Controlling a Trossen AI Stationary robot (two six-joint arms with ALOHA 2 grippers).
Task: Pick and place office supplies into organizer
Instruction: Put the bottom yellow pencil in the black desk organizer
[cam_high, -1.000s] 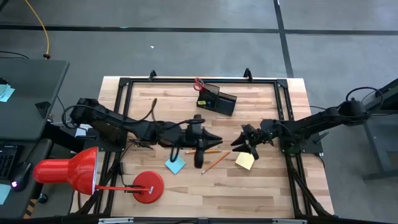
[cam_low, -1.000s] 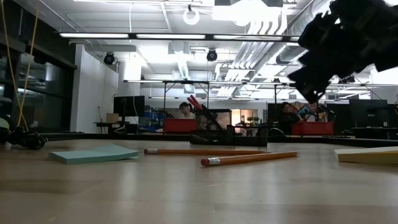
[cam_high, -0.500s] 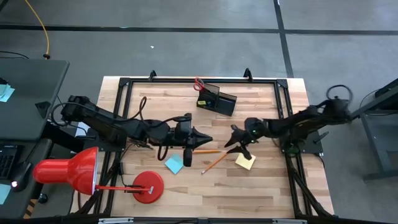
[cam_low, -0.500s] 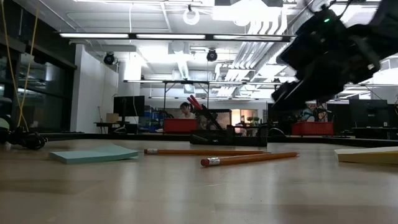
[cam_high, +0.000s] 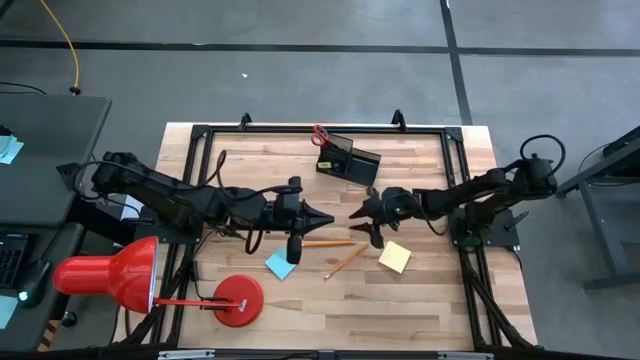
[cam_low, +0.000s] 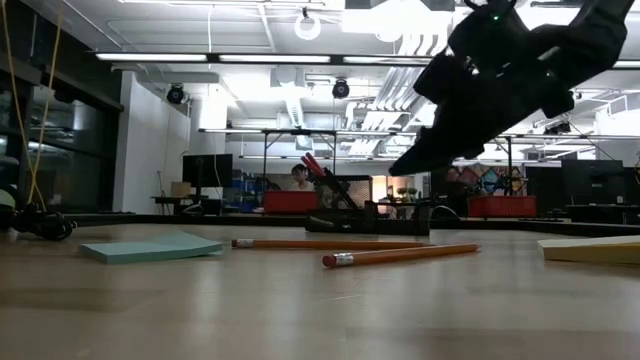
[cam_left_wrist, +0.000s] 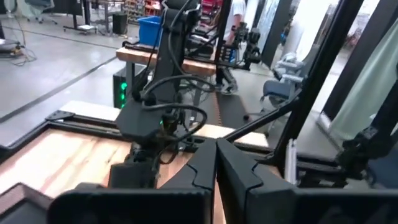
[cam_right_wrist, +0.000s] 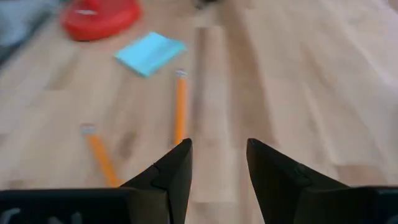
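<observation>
Wooden table (cam_high: 430, 300) seen from above, with two dark robot arms reaching toward its middle from either side. The left gripper (cam_high: 330, 218) points toward the centre, its fingers (cam_left_wrist: 217, 171) pressed together and holding nothing. Facing it a little apart, the right gripper (cam_high: 358, 215) hangs above the table surface with its fingers (cam_right_wrist: 177, 165) parted and nothing between them.

Just below the two grippers in the overhead view lie two orange pencils: one pencil (cam_high: 328, 243) runs level across the table, and the second pencil (cam_high: 346, 262) lies at a slant near it. A blue sticky-note pad (cam_high: 281, 264) lies beside the pencils on the left arm's side, partly under that arm. A yellow sticky-note pad (cam_high: 394, 257) lies on the right arm's side, near the right gripper.

The black organizer (cam_high: 349, 159) stands near the far edge of the table, well apart from both grippers. Red-handled scissors (cam_high: 319, 134) stick up out of its taller compartment, and a tiny yellow block (cam_high: 325, 164) shows at its end nearest the left arm.

A big red desk lamp (cam_high: 110, 275) stands at the near left corner, its round red base (cam_high: 237, 299) on the wood.
</observation>
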